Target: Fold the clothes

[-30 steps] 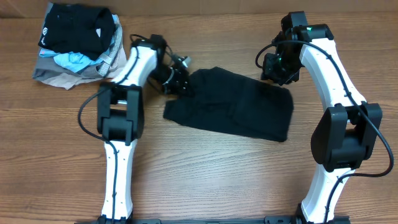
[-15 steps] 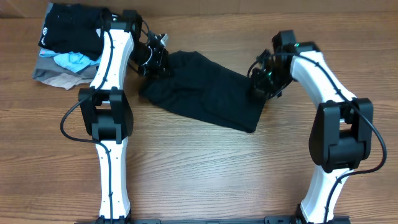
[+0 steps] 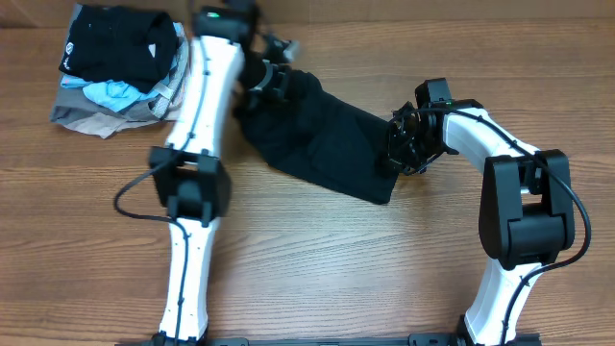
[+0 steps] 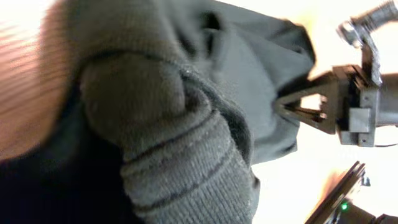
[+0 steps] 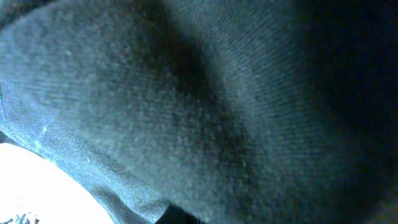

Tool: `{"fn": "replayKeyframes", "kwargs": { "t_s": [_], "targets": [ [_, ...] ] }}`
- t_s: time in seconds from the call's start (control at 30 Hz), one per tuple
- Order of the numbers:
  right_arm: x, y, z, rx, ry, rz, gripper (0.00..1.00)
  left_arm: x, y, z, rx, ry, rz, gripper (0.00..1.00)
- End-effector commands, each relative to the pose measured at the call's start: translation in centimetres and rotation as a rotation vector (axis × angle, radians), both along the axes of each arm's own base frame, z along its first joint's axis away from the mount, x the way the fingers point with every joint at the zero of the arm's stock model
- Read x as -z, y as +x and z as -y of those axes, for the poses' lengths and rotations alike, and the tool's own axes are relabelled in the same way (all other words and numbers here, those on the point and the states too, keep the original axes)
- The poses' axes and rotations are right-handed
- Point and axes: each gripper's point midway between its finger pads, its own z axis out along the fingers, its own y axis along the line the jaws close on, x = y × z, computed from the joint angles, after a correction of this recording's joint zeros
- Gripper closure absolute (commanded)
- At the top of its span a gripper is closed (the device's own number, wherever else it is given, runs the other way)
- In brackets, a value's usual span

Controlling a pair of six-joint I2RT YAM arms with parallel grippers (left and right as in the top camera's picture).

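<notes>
Wood-grain brown board makes up the table (image 3: 317, 288), and it fills the overhead view edge to edge. I see nothing of the room beyond it. The left wrist view shows some wood grain, robot hardware and a washed-out bright background past the cloth.

Next in size is the plain black garment of soft fabric (image 3: 322, 135). It lies as a slanted band across the far middle of the table, running from upper left to lower right. It sits between the two white-and-black arms, and each end meets a gripper.

The left arm (image 3: 202, 115) reaches far forward. The left gripper (image 3: 272, 79) sits at the upper-left end of the black garment, where the cloth narrows into a tight wad. I read it as clamped on that end. The left wrist view shows what the overhead does not: a bunched fold with a ribbed, stitched hem (image 4: 180, 162) pressed close to the lens. It also shows a black angular bracket (image 4: 348, 106) at the cloth's far end. The fingers themselves are hidden.

The right arm (image 3: 480, 130) bends inward. The right gripper (image 3: 402, 146) touches the lower-right end of the black garment. Its wrist view is mostly filled by dark knit fabric, but the gripper is shut.

A stack of folded pieces (image 3: 110, 72) rests at the far-left corner, well apart from the right arm. The top piece is black with a round white logo, and light-blue, grey and beige pieces lie beneath.
</notes>
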Motion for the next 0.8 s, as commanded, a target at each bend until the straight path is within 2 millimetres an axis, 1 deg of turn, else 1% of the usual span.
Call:
{"fn": "replayKeyframes", "kwargs": {
  "t_s": [0.0,0.07,0.17,0.2,0.23,0.27,0.33,0.37,0.4,0.43,0.47,0.53,0.57,0.63,0.67,0.7,0.73,0.77],
  "targets": [
    [0.5,-0.7,0.5,0.007,-0.027,-0.018,0.96,-2.3,-2.2,5.7,0.105,0.02,0.087,0.96],
    [0.5,-0.7,0.5,0.007,-0.026,-0.017,0.96,-1.9,-3.5,8.8,0.14,0.065,0.112,0.96],
    [0.2,-0.4,0.5,0.012,-0.014,-0.006,0.96,-1.3,-4.7,11.1,0.15,0.124,0.136,0.96],
    [-0.2,0.0,0.5,0.017,0.002,0.002,0.96,-1.2,-4.8,11.4,0.147,0.133,0.139,0.96],
    [-1.4,0.8,0.5,0.027,0.038,0.028,0.96,-1.2,-5.0,11.7,0.144,0.143,0.143,0.96],
    [-3.0,1.9,0.8,0.04,0.065,0.071,0.96,-1.1,-5.1,12.0,0.139,0.154,0.148,0.96],
    [-6.8,4.0,2.0,0.09,0.085,0.16,0.96,-1.1,-5.0,12.2,0.133,0.156,0.153,0.96],
    [-9.0,4.9,2.8,0.111,0.093,0.211,0.96,-1.1,-5.0,12.3,0.13,0.155,0.155,0.96],
    [-11.9,5.8,3.9,0.144,0.103,0.272,0.96,-1.1,-4.9,12.3,0.129,0.154,0.157,0.96],
    [-14.2,6.4,4.9,0.171,0.109,0.317,0.96,-1.1,-4.9,12.3,0.126,0.154,0.156,0.96],
    [-16.0,6.7,5.7,0.187,0.111,0.355,0.96,-1.1,-4.9,12.3,0.126,0.152,0.156,0.96],
    [-20.8,7.3,8.3,0.252,0.108,0.452,0.96,-1.0,-5.0,12.8,0.134,0.15,0.159,0.96],
    [-22.8,7.3,9.5,0.273,0.11,0.5,0.96,-0.8,-5.1,13.0,0.137,0.15,0.159,0.96],
    [-24.5,7.2,10.8,0.303,0.108,0.54,0.96,-0.8,-5.5,13.8,0.153,0.138,0.165,0.96],
    [-25.4,7.0,12.0,0.329,0.101,0.561,0.96,-0.9,-5.8,14.5,0.166,0.121,0.167,0.95],
    [-25.7,6.8,12.7,0.343,0.098,0.568,0.96,-1.0,-6.1,15.2,0.178,0.099,0.169,0.93],
    [-26.0,6.5,13.8,0.37,0.095,0.566,0.96,-1.5,-6.7,16.6,0.201,0.051,0.168,0.88],
    [-25.9,6.4,14.3,0.381,0.092,0.561,0.96,-1.7,-7.0,17.3,0.213,0.029,0.169,0.85]
  ]
}}
